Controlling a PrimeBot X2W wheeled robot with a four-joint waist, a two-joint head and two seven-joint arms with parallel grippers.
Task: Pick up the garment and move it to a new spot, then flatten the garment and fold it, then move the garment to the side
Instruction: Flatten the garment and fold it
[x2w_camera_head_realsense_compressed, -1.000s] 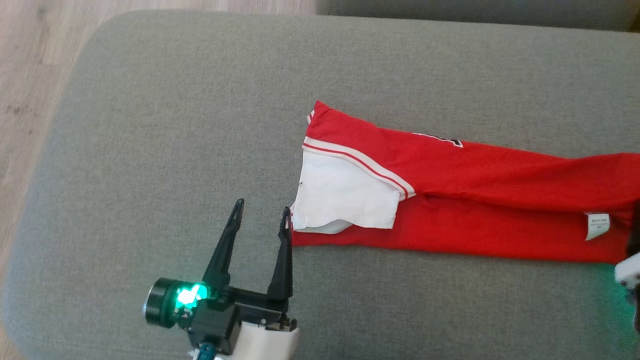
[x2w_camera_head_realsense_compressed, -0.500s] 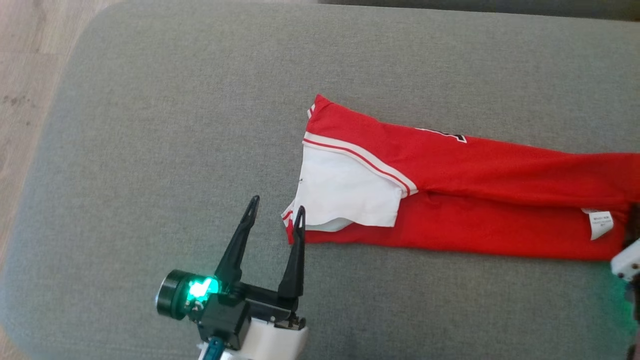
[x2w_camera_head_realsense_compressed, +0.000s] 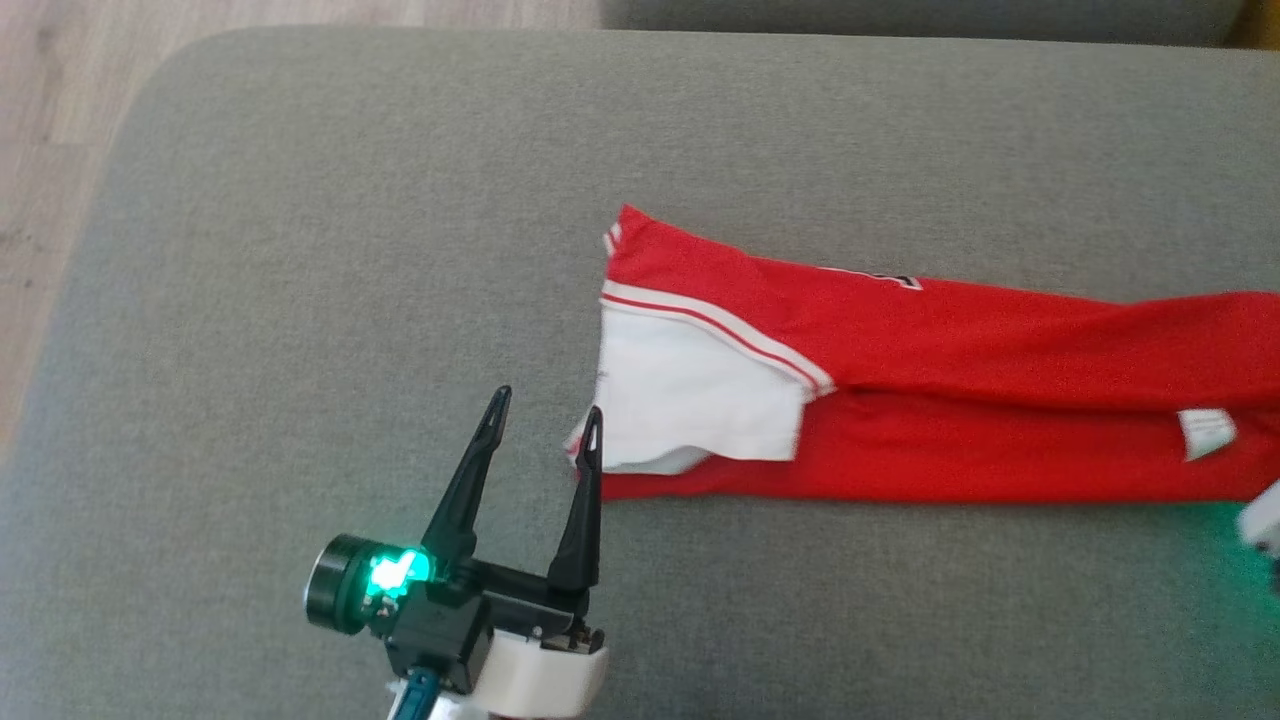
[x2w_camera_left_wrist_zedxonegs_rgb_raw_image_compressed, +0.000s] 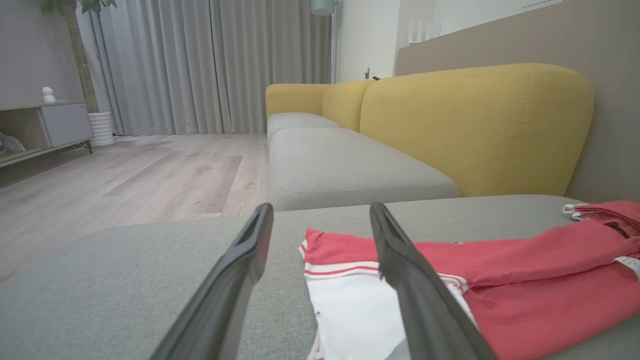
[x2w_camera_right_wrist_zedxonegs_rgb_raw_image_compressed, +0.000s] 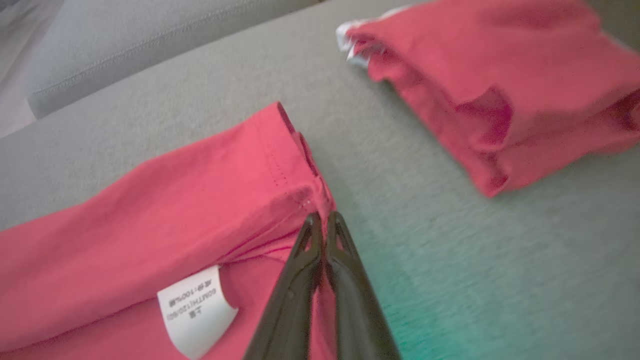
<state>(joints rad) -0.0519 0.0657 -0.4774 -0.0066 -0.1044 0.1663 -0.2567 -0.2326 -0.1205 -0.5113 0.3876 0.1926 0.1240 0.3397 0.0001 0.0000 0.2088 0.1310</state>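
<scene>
Garment (x2w_camera_head_realsense_compressed: 950, 440) lies folded lengthwise. The right pincer (x2w_camera_right_wrist_zedxonegs_rgb_raw_image_compressed: 324, 220) pinches its hem corner, while the left pincer (x2w_camera_head_realsense_compressed: 546, 405) is spread and should straddle the white-lined corner fully before closing, then lift evenly.

Right hand (x2w_camera_right_wrist_zedxonegs_rgb_raw_image_compressed: 324, 218) now pinched shut on garment (x2w_camera_right_wrist_zedxonegs_rgb_raw_image_compressed: 150, 210) corner.

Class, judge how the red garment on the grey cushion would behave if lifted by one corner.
Probably floppy: the red garment lies in folds, puckering where the right pincer pinches its corner. Likely light: its thin layers lie flat.
</scene>
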